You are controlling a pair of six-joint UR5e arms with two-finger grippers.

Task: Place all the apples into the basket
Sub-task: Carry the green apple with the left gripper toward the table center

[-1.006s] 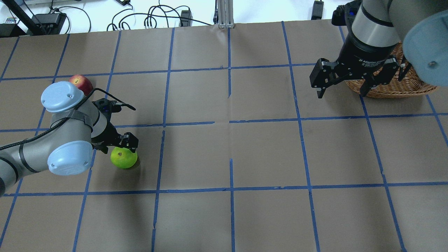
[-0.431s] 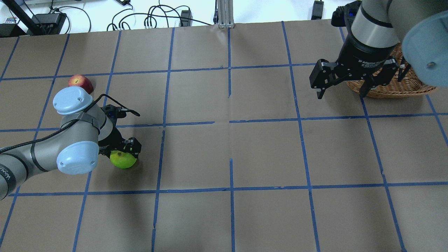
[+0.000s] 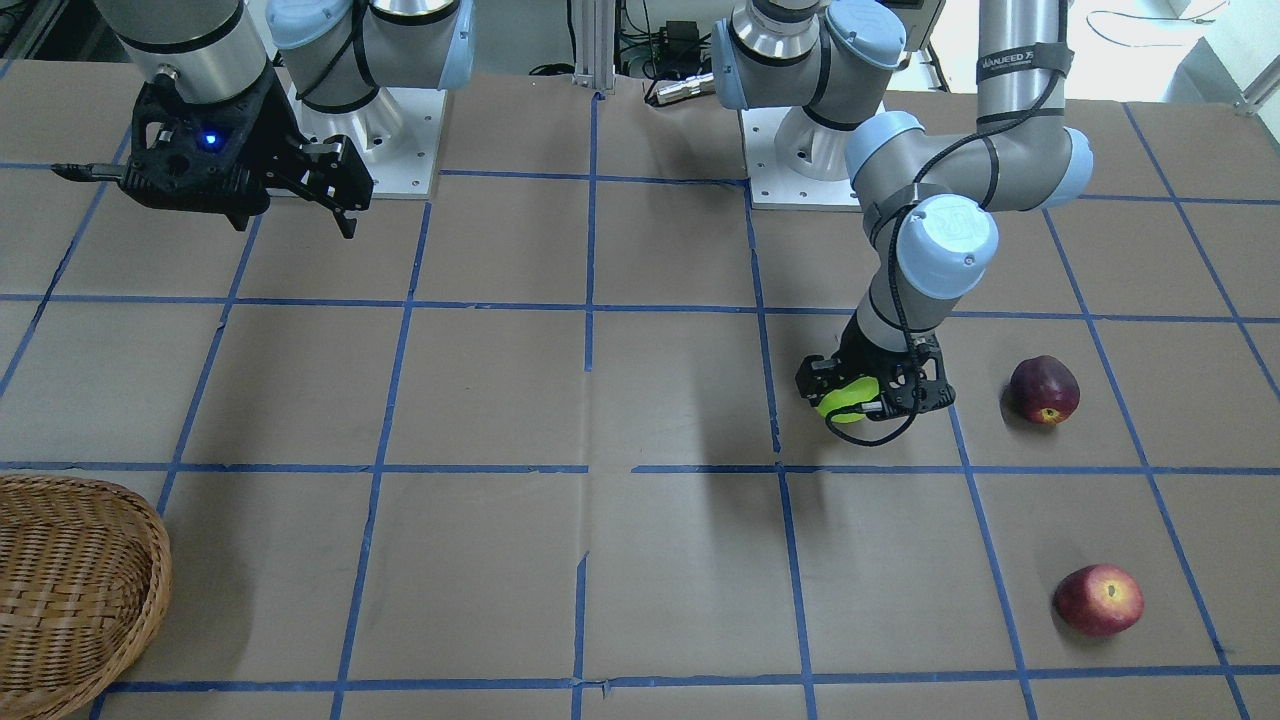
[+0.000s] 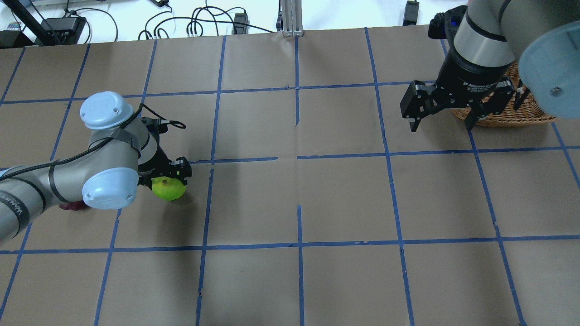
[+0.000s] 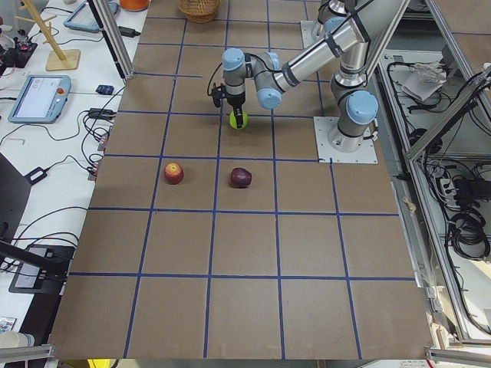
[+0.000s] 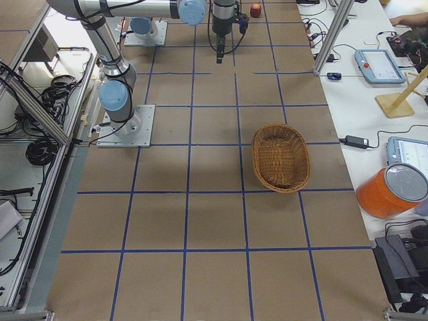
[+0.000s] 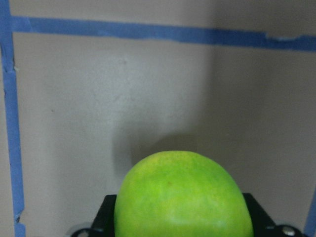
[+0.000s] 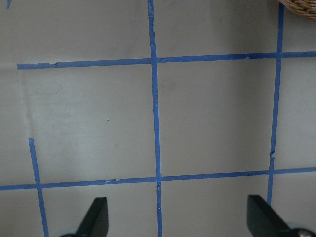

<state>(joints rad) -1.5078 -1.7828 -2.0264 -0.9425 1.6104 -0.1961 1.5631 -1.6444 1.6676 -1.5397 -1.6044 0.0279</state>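
My left gripper (image 4: 168,180) is shut on the lime green apple (image 4: 168,189) and holds it just above the table; the apple fills the bottom of the left wrist view (image 7: 182,195). The maroon apple (image 3: 1043,389) and the red apple (image 3: 1098,599) lie on the table beside the left arm. In the overhead view only a sliver of the maroon apple (image 4: 70,206) shows under the arm, and the red one is hidden. The wicker basket (image 4: 503,115) stands at the table's far right, empty (image 6: 281,157). My right gripper (image 4: 440,127) is open and empty, above the table beside the basket.
The table (image 4: 344,199) is covered in brown paper with a blue tape grid. Cables and power bricks (image 4: 199,25) lie beyond its far edge. Tablets and an orange jar (image 6: 394,190) sit on the side bench past the basket.
My left gripper has shut on the green apple and moved it slightly away from the robot. My right gripper has hardly moved.
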